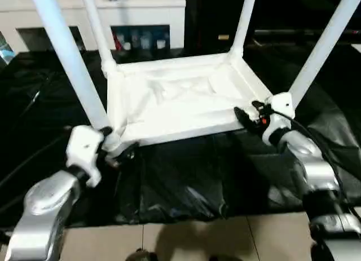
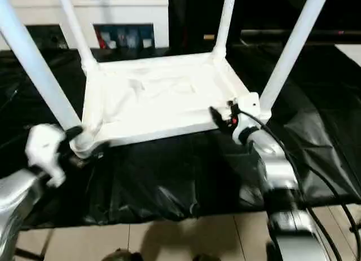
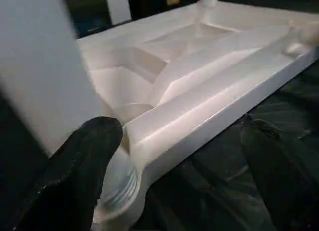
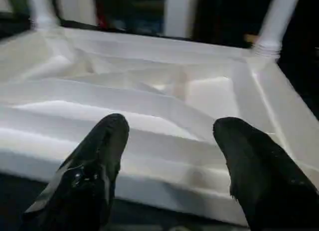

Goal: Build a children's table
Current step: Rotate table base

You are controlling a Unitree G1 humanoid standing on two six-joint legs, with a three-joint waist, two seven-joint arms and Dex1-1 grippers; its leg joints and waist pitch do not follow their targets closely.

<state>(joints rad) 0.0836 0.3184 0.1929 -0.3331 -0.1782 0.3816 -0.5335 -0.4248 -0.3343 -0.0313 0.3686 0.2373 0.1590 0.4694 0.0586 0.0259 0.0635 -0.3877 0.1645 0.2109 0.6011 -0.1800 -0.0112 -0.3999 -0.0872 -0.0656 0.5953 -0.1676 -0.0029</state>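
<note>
Four legs [image 1: 67, 52] standing up from the overturned tabletop [image 1: 180, 97], both grippers spread wide, left [image 3: 174, 166] beside a near corner, right [image 4: 169, 166] facing the rim.

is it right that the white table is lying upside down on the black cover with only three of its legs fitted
Not quite: the tabletop does lie upside down on the black cover, but all four legs are fitted, one rising from each corner socket. The left eye view shows this.
</note>
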